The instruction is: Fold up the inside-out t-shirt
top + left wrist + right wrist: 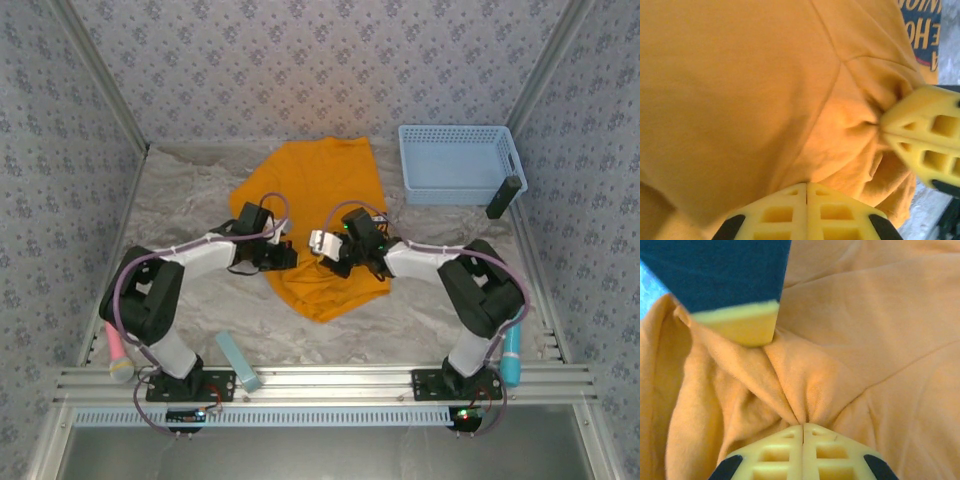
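the inside-out t-shirt [318, 200] lies spread on the middle of the desk [180, 205], an orange-yellow sheet with its far edge near the back wall and its near corner pointing toward me. in the left wrist view a patch of dark print with orange lettering [923, 24] shows at the top right corner of the cloth; i can't read it.

both arms reach in over the shirt's near half. the left gripper [290, 256] has its yellow fingers [790, 212] pressed flat together, with cloth bunched right at the tip, so i read it as closed on a pinch of the shirt. the right gripper [326, 250] is closed as well: from its own camera, folds of fabric radiate from the seam between its fingers [832, 450]. the two tips sit just beside each other, and creases run between them.

beyond the shirt, a light blue basket [455, 165] stands at the far right, just beside the cloth's edge, with a dark bar [503, 197] leaning on its right front corner. a pale blue block [238, 361] lies near the front rail.
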{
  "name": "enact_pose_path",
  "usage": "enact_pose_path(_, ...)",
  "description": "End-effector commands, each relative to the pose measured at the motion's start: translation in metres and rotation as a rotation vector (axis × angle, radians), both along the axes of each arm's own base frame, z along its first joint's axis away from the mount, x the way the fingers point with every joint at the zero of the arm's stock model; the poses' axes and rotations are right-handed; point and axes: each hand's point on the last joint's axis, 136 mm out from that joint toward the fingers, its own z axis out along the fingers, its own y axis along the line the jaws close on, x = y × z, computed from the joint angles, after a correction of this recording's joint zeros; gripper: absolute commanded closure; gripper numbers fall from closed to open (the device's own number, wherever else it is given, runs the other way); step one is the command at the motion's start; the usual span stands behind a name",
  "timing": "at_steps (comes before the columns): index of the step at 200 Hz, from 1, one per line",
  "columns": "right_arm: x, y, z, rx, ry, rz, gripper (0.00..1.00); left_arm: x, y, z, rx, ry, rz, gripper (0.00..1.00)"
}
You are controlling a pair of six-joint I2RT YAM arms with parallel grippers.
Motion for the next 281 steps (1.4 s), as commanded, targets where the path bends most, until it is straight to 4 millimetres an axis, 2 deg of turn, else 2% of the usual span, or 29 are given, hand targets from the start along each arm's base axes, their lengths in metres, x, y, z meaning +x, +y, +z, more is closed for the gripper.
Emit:
enact_pose_path(1,0.001,-0.004,0.070,0.265,-0.039,-0.030,1.00,0.011,0.009,0.035,-0.117,-0.059,0.031,1.00)
enact_pose_path(16,-0.011,-0.014,0.072,0.292,-0.011,-0.039,1.00,0.011,0.018,0.044,-0.208,-0.057,0.071,1.00)
enact_pose_path(26,-0.018,-0.021,0.062,0.299,0.024,-0.058,1.00,0.008,0.021,0.040,-0.248,-0.029,0.081,1.00)
enact_pose_path(51,-0.024,-0.043,0.003,0.190,0.141,-0.154,1.00,-0.002,0.036,-0.005,-0.155,0.093,0.135,0.96)
enact_pose_path(58,-0.022,-0.049,-0.007,0.181,0.159,-0.193,1.00,-0.005,0.039,-0.014,-0.128,0.110,0.137,0.93)
enact_pose_path(68,-0.018,-0.054,-0.011,0.183,0.160,-0.241,0.99,-0.006,0.043,-0.021,-0.098,0.118,0.143,0.92)
enact_pose_path(84,-0.017,-0.056,-0.002,0.181,0.139,-0.247,0.94,-0.006,0.045,-0.017,-0.089,0.095,0.147,0.88)
enact_pose_path(97,-0.018,-0.057,0.004,0.161,0.134,-0.237,0.90,-0.006,0.038,0.003,-0.115,0.047,0.116,0.73)
enact_pose_path(110,-0.021,-0.052,0.015,0.175,0.146,-0.189,0.90,-0.016,0.018,0.031,-0.126,-0.053,0.010,0.58)
enact_pose_path(126,-0.026,-0.043,0.030,0.233,0.176,-0.136,0.95,-0.031,-0.009,0.058,-0.103,-0.184,-0.140,0.50)
enact_pose_path(139,-0.027,-0.037,0.045,0.297,0.198,-0.111,0.99,-0.042,-0.032,0.069,-0.122,-0.238,-0.230,0.45)
enact_pose_path(151,-0.027,-0.032,0.057,0.341,0.208,-0.089,1.00,-0.044,-0.044,0.065,-0.111,-0.254,-0.264,0.40)
enact_pose_path(185,-0.025,-0.033,0.067,0.403,0.259,-0.074,1.00,-0.020,-0.049,0.018,0.036,-0.233,-0.227,0.36)
enact_pose_path(199,-0.023,-0.036,0.072,0.451,0.296,-0.067,1.00,-0.010,-0.050,0.007,0.064,-0.237,-0.213,0.41)
enact_pose_path(205,-0.023,-0.037,0.075,0.468,0.312,-0.057,1.00,-0.007,-0.052,0.007,0.063,-0.243,-0.211,0.47)
enact_pose_path(211,-0.023,-0.038,0.077,0.477,0.325,-0.054,1.00,-0.004,-0.053,0.008,0.062,-0.254,-0.213,0.56)
enact_pose_path(225,-0.023,-0.040,0.075,0.455,0.353,-0.057,1.00,-0.003,-0.055,0.017,0.040,-0.300,-0.231,0.83)
enact_pose_path(238,-0.018,-0.046,0.065,0.404,0.367,-0.084,1.00,-0.007,-0.056,0.031,-0.008,-0.351,-0.266,1.00)
enact_pose_path(261,0.012,-0.070,0.038,0.284,0.305,-0.261,0.99,-0.022,-0.051,0.050,-0.197,-0.327,-0.321,1.00)
enact_pose_path(281,0.038,-0.084,0.015,0.221,0.240,-0.380,0.93,-0.032,-0.041,0.045,-0.284,-0.252,-0.318,1.00)
